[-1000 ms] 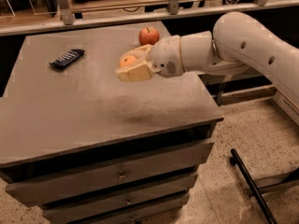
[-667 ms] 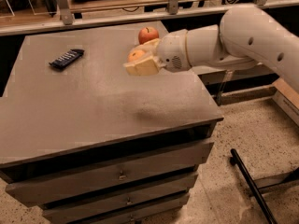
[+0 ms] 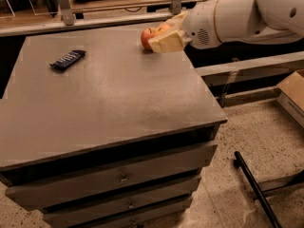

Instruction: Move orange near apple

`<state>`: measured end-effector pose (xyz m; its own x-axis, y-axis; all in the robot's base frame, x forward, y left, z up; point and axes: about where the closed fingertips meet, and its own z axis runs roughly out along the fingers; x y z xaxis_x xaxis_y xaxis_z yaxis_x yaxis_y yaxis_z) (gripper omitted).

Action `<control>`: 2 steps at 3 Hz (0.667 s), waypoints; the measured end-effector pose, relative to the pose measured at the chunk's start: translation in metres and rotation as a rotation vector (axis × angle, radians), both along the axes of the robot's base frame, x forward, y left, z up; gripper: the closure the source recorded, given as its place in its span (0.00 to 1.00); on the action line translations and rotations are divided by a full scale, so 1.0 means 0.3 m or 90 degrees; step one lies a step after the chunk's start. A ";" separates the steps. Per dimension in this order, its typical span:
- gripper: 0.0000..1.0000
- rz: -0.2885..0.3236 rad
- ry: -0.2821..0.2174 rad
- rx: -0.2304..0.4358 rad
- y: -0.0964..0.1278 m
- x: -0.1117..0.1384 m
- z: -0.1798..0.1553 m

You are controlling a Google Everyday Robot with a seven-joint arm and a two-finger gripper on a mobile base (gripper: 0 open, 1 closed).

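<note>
Claw (image 3: 162, 33) snug on orange (image 3: 165, 28), nr apple (image 3: 146, 35)

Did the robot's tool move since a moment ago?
Yes. The tool has gone toward the far edge of the table and now sits right beside the apple, which stayed put. The orange came along with it.

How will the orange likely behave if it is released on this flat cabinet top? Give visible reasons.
The orange, held in the gripper beside the apple, is round, so it would probably roll on the smooth, flat cabinet top. It is near the top's far edge, so it might roll off. It looks small and firm, likely light.
</note>
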<state>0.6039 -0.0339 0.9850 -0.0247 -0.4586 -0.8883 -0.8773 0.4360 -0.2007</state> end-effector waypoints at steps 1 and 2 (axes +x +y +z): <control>1.00 0.000 0.000 0.000 0.000 0.000 0.000; 1.00 0.002 0.006 0.011 0.039 0.074 -0.066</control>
<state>0.6261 -0.0221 0.9650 -0.0317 -0.4434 -0.8958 -0.8801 0.4372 -0.1853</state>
